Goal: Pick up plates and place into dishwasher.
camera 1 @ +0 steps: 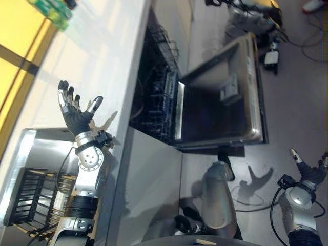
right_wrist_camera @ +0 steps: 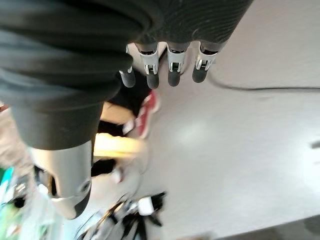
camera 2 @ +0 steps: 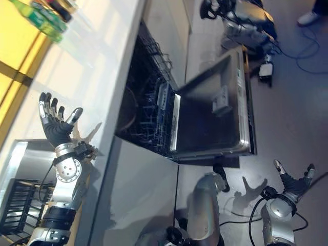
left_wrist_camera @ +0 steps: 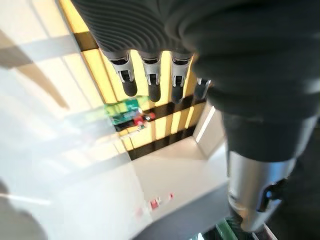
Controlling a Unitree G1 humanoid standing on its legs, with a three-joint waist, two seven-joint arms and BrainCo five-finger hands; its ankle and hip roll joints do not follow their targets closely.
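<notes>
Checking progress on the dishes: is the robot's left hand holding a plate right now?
No, the left robot hand is raised above the white countertop with its fingers spread and nothing in it.

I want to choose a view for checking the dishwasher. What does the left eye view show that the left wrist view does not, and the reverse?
Left eye view: the open dishwasher, its door down, and the right robot hand, open above the floor. Left wrist view: a small red-and-white thing on the white counter. Both: the open left robot hand, the counter, a green item.
</notes>
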